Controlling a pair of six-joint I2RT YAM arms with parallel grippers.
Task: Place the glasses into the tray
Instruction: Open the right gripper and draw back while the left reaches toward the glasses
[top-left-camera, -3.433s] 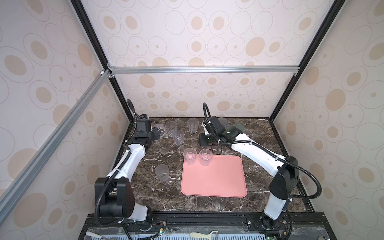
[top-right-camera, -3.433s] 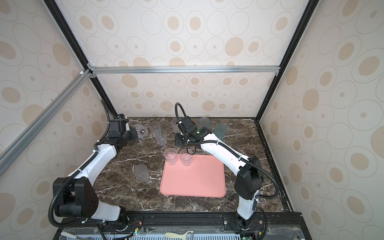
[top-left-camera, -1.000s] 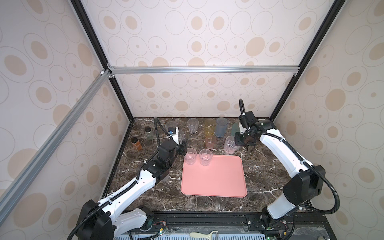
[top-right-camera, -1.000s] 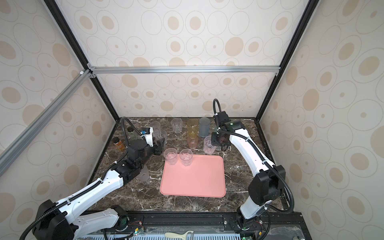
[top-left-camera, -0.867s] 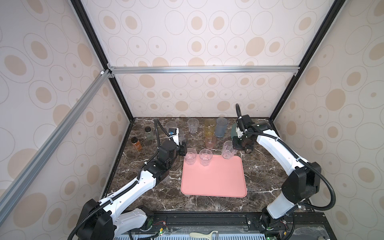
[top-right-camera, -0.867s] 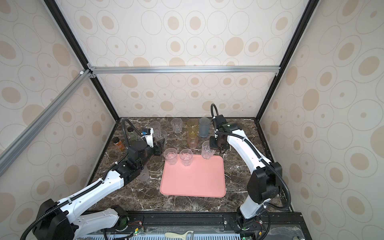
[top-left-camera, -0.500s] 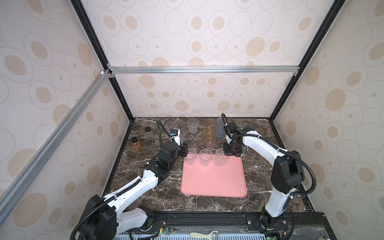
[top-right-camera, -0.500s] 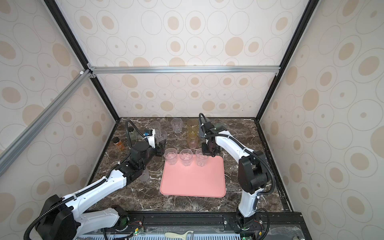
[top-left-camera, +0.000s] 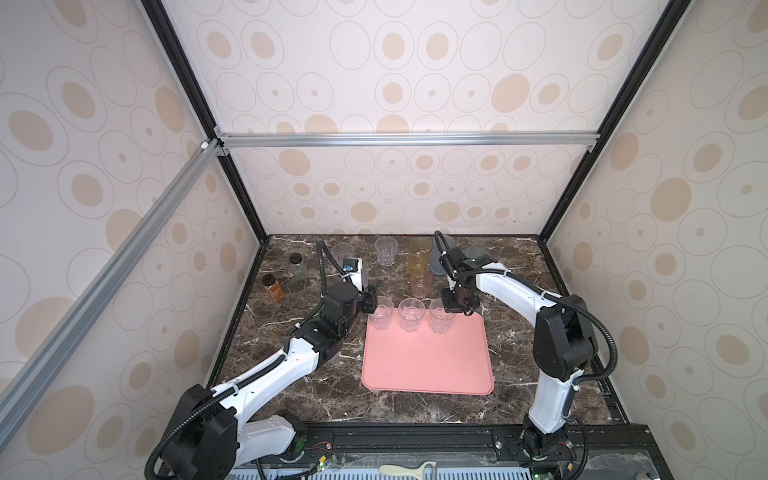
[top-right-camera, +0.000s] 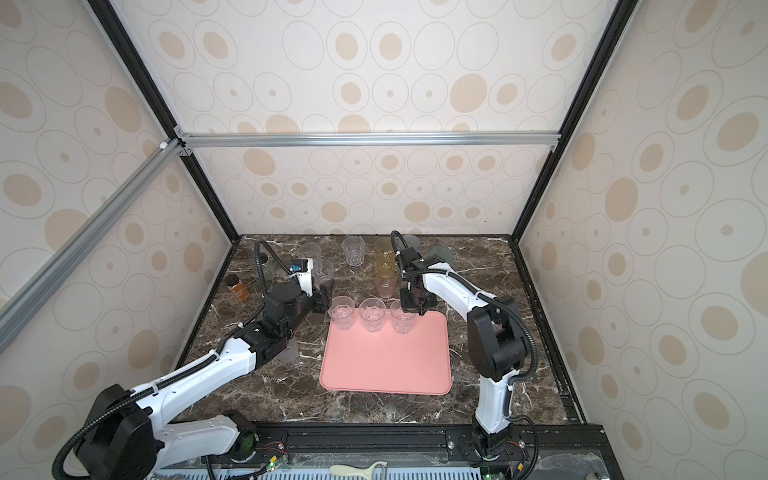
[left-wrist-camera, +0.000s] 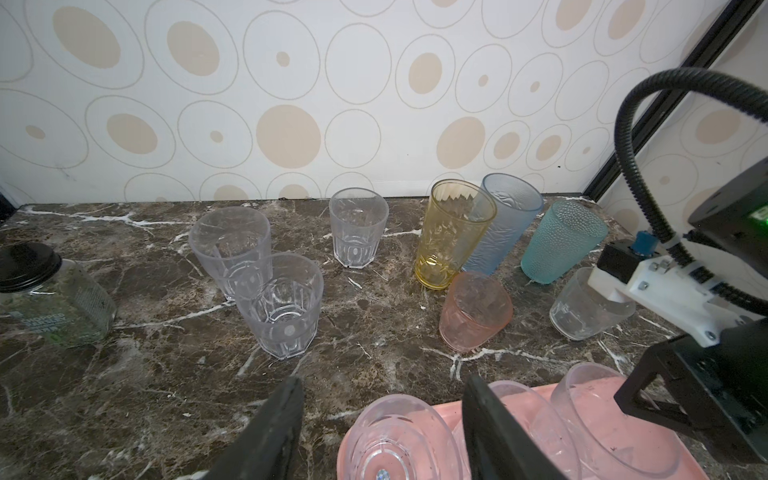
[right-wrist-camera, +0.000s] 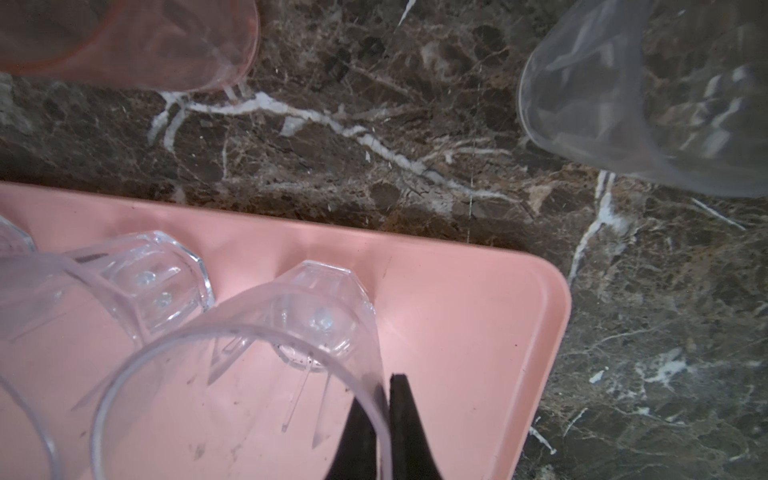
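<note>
The salmon-pink tray (top-left-camera: 428, 361) lies at the middle front of the marble table. Three clear ribbed glasses stand in a row along its far edge in both top views. My right gripper (right-wrist-camera: 384, 386) is shut on the rim of the rightmost glass (top-left-camera: 441, 321), which stands upright on the tray (right-wrist-camera: 457, 299). My left gripper (left-wrist-camera: 382, 386) is open above the leftmost glass (left-wrist-camera: 399, 440), its fingers (left-wrist-camera: 286, 399) clear of it. More glasses stand behind the tray: amber (left-wrist-camera: 453, 232), blue (left-wrist-camera: 505, 224), teal (left-wrist-camera: 561, 241), pink (left-wrist-camera: 476, 311), frosted (left-wrist-camera: 230, 249) and clear ones (left-wrist-camera: 286, 307).
Two black-capped bottles (top-left-camera: 273, 288) (left-wrist-camera: 50, 299) stand at the back left. A greyish glass (top-right-camera: 289, 353) shows partly under my left arm, left of the tray. Enclosure walls close in the table at the back and both sides.
My right gripper has carried over to the tray a clear glass that my left gripper brought from the back left, and set it beside the two there. The left gripper has moved toward the tray and opened.
</note>
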